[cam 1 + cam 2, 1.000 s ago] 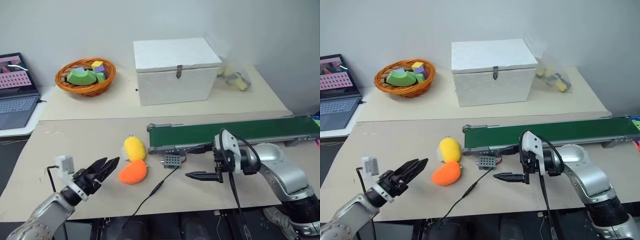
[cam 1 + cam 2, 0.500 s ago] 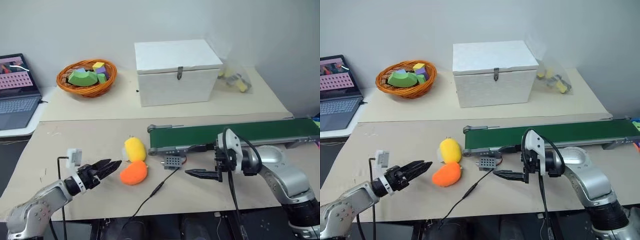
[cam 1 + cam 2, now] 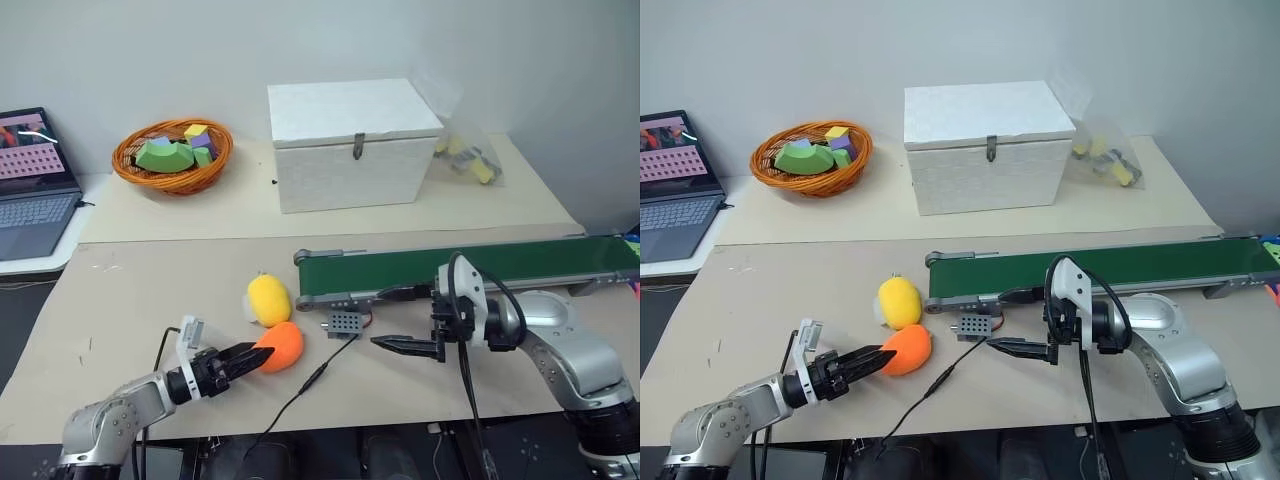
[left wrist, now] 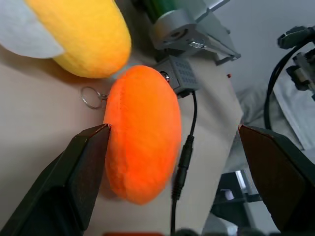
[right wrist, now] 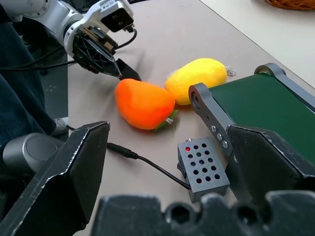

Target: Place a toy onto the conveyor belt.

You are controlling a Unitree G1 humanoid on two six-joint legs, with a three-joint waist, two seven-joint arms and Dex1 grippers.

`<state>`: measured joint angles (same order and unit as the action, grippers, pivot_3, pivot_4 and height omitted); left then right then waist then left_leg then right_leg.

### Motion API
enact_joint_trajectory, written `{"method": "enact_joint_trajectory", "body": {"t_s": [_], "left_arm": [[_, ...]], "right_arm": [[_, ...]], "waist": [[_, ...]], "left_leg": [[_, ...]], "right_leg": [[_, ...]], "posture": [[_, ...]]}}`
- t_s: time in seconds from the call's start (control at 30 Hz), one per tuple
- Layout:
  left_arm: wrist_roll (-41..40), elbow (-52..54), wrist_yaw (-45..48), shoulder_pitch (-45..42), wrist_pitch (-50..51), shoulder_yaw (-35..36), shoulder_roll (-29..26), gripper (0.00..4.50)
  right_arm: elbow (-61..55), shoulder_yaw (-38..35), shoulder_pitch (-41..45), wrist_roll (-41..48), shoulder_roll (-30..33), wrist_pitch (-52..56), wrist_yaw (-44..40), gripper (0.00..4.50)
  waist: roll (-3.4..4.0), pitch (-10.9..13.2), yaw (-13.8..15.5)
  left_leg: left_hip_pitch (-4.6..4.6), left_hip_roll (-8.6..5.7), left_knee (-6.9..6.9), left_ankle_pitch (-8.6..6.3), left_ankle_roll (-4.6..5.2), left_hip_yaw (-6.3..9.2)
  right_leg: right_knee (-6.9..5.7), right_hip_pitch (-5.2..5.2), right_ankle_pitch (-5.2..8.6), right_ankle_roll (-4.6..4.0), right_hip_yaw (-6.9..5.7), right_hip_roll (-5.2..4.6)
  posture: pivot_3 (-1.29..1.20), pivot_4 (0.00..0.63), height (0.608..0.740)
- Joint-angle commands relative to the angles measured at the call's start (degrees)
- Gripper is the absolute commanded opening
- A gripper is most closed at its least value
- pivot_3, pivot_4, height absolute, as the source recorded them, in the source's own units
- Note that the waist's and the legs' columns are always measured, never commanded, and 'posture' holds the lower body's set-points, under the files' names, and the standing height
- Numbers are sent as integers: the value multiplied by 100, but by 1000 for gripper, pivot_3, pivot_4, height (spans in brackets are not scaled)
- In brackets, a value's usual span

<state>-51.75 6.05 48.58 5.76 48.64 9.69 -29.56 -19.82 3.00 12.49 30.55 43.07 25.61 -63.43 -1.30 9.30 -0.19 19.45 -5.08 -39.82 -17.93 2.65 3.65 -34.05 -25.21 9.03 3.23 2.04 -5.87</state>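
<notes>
- Here the small rounded orange plush toy [image 3: 278, 346] lies on the tan tabletop [image 3: 150, 290], short of the near end of the long dark green conveyor belt [image 3: 470, 264] in its grey metal frame, and not on it.
- A similar yellow plush [image 3: 268, 298] lies just behind the orange one, the two about touching.
- The left gripper [image 3: 257, 356] reaches in low from the left, its two black fingers spread wide; in the left wrist view one finger [image 4: 86, 167] lies against the toy's side while the other stands well off it, so the toy is not pinched.
- The right gripper [image 3: 392, 344] hovers over the table in front of the belt, pointing left toward the toy, its fingers apart and holding nothing.
- A small grey perforated box [image 3: 343, 322] with a black cable sits between the toy and the right gripper.
- Farther back stand a white lidded box [image 3: 350, 145] and a wicker basket [image 3: 172, 155] of foam blocks.
</notes>
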Motion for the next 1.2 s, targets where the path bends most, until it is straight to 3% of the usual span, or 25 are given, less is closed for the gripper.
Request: {"method": "enact_joint_trajectory", "body": {"t_s": [0.03,0.2,0.23,0.27,0.53,1.2], "left_arm": [[-94,168,-38,62,35,110,68,4452],[-112,143,-135,69,93,180,136,4452],[-101,152,-143,73,89,177,137,3930],[-96,161,-150,80,86,174,138,3845],[-83,144,-202,85,86,190,150,987],[162,692,-438,27,-278,257,165,987]], "right_arm": [[-141,-169,47,79,-2,-49,28,4500],[-113,-165,97,92,-26,-57,26,4500],[-108,-171,113,101,-32,-57,26,4500],[-105,-179,124,111,-39,-61,23,4500],[-32,-174,205,51,-36,-94,14,4500],[91,-113,293,0,-97,-135,75,4500]], "waist": [[0,0,-1],[0,0,2],[0,0,2],[0,0,1],[0,0,2],[-1,1,16]], "left_leg": [[0,0,0,0,0,0],[0,0,0,0,0,0],[0,0,0,0,1,0],[0,0,0,0,1,0],[0,0,0,-1,1,0],[2,1,1,-1,1,0]], "right_leg": [[0,1,0,0,0,0],[1,1,0,0,0,0],[1,1,0,0,0,0],[1,1,0,0,0,0],[1,1,0,0,-1,0],[3,0,1,1,0,-2]], "posture": [[0,150,740],[0,150,740],[0,150,740],[0,150,740],[0,150,740],[0,150,740]]}}
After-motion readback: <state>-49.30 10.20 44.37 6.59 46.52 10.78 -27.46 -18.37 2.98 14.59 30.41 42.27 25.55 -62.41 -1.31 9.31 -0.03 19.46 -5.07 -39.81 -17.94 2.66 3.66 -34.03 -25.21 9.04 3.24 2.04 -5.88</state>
